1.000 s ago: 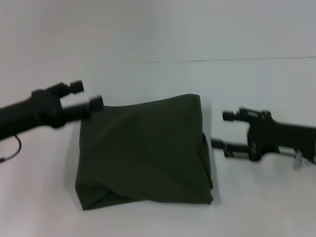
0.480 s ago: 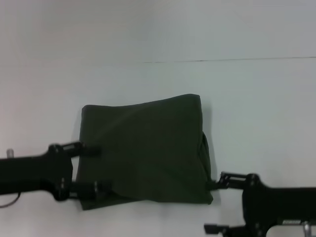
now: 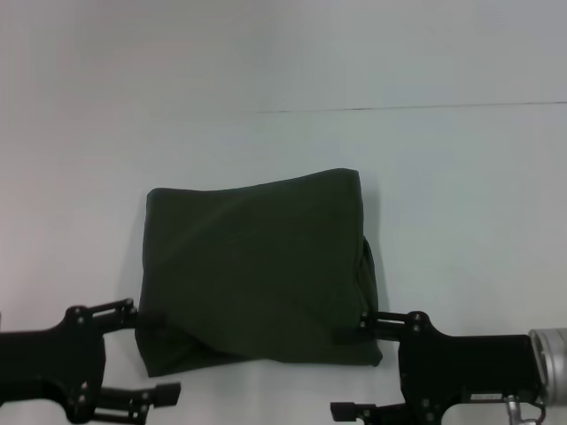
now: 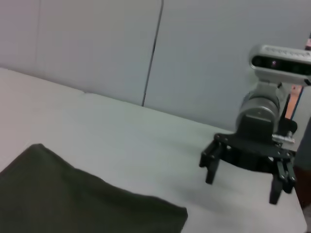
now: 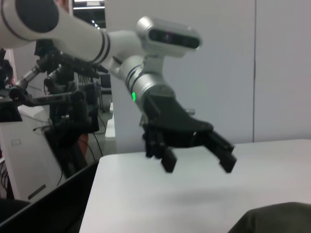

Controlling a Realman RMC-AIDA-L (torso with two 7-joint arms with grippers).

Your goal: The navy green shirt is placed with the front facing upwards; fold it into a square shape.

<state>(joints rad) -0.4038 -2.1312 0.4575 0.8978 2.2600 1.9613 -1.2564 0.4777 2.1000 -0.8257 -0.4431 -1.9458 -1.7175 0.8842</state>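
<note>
- From the head camera, the navy green shirt point(image 3: 257, 270), a dark olive-green cotton T-shirt with its plain side up, lay folded into a thick, nearly square block in the middle of the white table point(image 3: 461, 177).
- The left gripper point(image 3: 137, 350), black and two-fingered, sat low by the shirt's near left corner. Its jaws were apart, one finger above the cloth edge and the other above bare table nearer the robot.
- The right gripper point(image 3: 354, 370), also black, sat by the near right corner. Its jaws were apart too, one finger tip above the shirt's edge.
- From the left wrist camera, a corner of the folded shirt point(image 4: 73, 204) lay flat on the table. The right gripper point(image 4: 240, 182) hung just above the table, well apart from that corner, fingers spread.
- From the right wrist camera, a small bit of the shirt point(image 5: 277, 218) showed at the edge. The left gripper point(image 5: 199, 162) hung over the table with fingers wide and nothing in them.
- The folding looked almost done. The shape was a bit lopsided, so the next move would likely be to tidy the near edge or pull both arms away without snagging the cloth.
</note>
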